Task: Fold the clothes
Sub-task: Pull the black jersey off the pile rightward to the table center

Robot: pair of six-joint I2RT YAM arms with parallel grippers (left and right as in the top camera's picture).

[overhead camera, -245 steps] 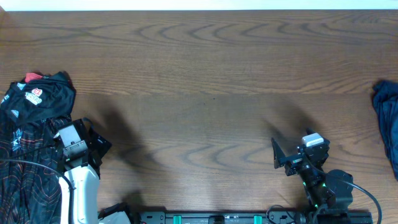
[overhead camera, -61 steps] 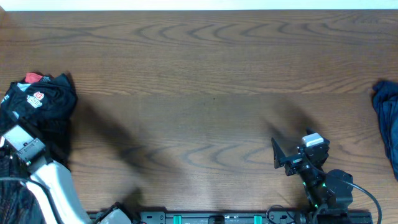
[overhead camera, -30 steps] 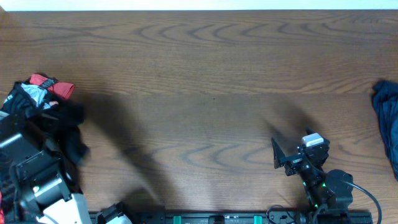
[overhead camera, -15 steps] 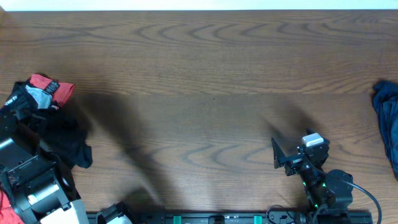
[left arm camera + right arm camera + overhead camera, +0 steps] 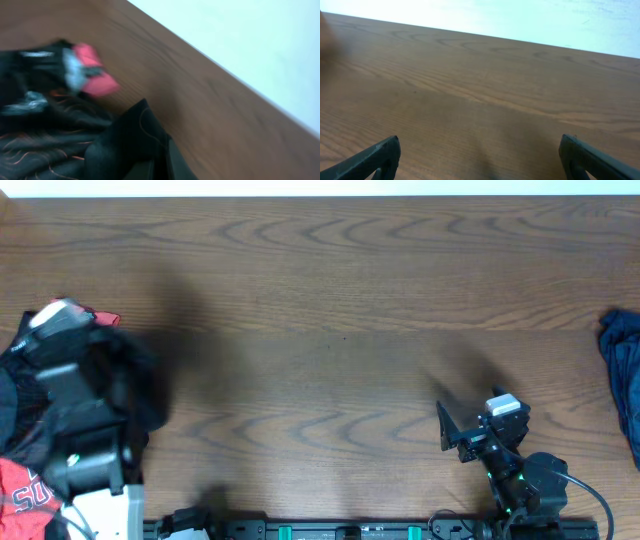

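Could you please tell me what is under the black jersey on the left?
A red T-shirt with white letters peeks out below the jersey. Apart from a red corner at the jersey's far edge, the rest is covered by the jersey and the left arm.

Likely a robotics lab: wide brown wood-grain table (image 5: 340, 300), plain white wall (image 5: 520, 15) behind, cabled black robot arm (image 5: 530, 475) on a black rail (image 5: 340, 531) at the near edge.
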